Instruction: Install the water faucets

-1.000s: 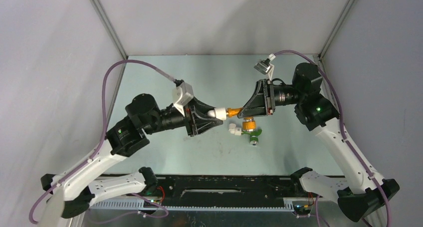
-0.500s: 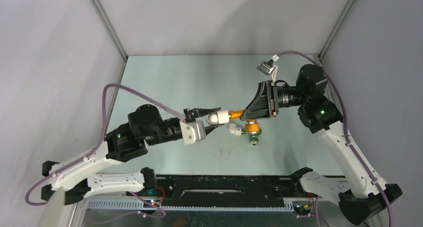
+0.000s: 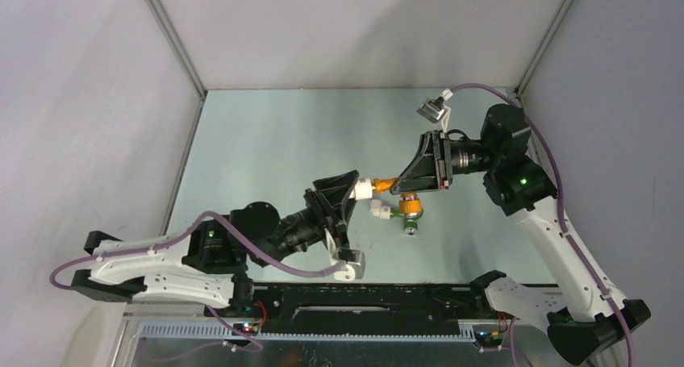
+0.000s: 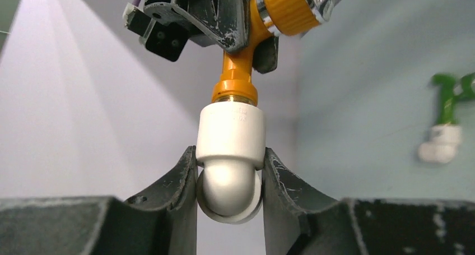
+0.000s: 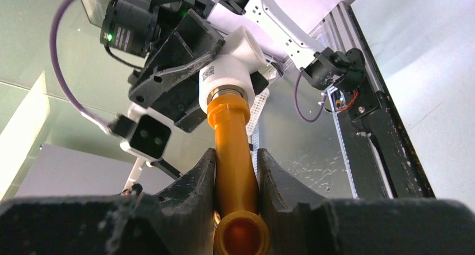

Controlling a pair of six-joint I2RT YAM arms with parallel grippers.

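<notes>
The orange faucet (image 3: 385, 184) is held in the air above the table's middle, its threaded end inside a white elbow fitting (image 3: 362, 189). My right gripper (image 3: 398, 183) is shut on the orange faucet's body (image 5: 234, 154). My left gripper (image 3: 352, 191) is shut on the white elbow (image 4: 229, 171), with the orange stem (image 4: 237, 78) rising out of it. The green faucet (image 3: 410, 218) lies on the table below, joined to a second white elbow (image 3: 379, 210); it also shows in the left wrist view (image 4: 448, 98).
The pale green table (image 3: 266, 141) is enclosed by grey walls on the left, back and right. A black rail (image 3: 363, 298) runs along the near edge between the arm bases. The left arm lies low along the near left of the table.
My left wrist has rolled round with the white elbow in its grip, and the left arm has dropped lower toward the near edge. The right gripper has held the orange faucet almost still.
</notes>
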